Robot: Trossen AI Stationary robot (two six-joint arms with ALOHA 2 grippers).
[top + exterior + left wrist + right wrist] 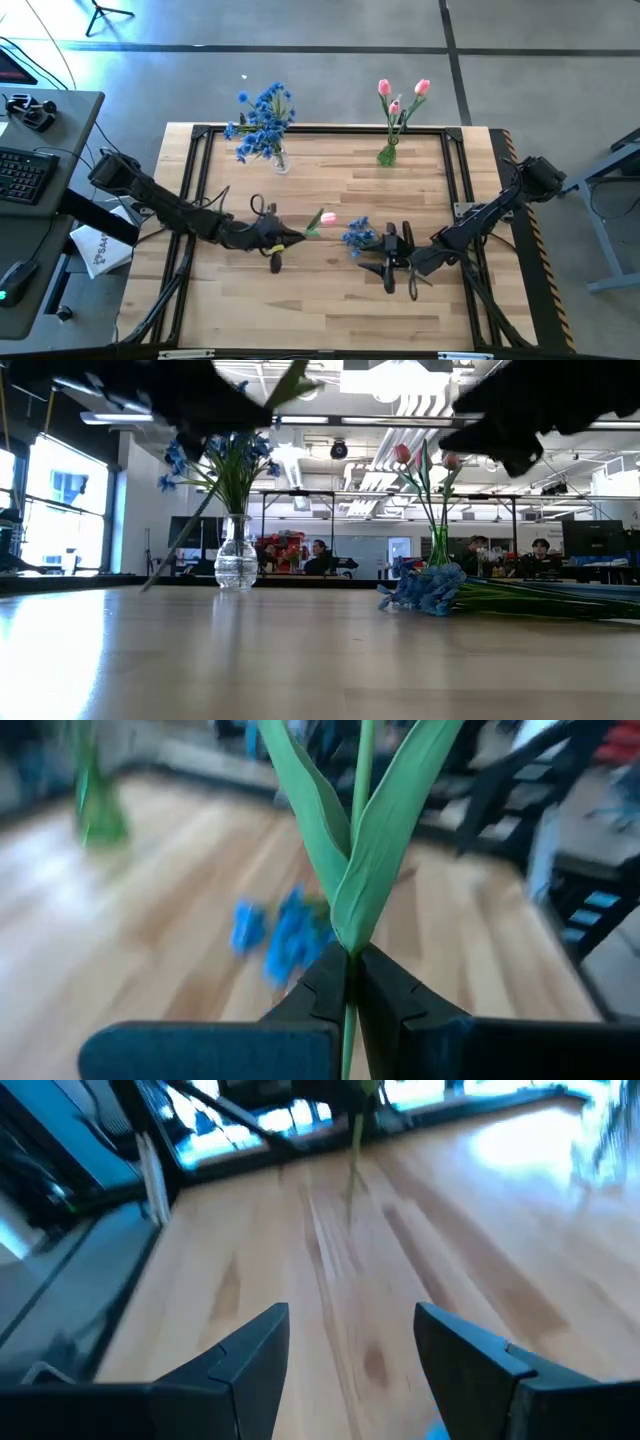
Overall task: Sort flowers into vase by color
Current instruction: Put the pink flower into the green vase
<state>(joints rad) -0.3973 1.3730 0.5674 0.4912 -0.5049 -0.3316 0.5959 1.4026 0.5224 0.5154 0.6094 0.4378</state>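
My left gripper is above the table's middle, shut on a pink tulip whose leaves fork just past the fingers. My right gripper is open and empty, well above the table right of centre, beside a blue flower sprig. The sprig lies on its side on the table with its stems toward the right. A clear vase at the far left holds blue flowers. A green-tinted vase at the far right holds pink tulips. My left gripper pinches the tulip's thin green stem between its two fingers, just below the fork of the leaves. The fingers lie across the stem. The bud end points toward the table's right, and the lower stem slants down below the gripper.
A black frame runs round the wooden table top. A desk with a keyboard stands off the table's left. There is bare wood along the table's near side. People sit in the room behind.
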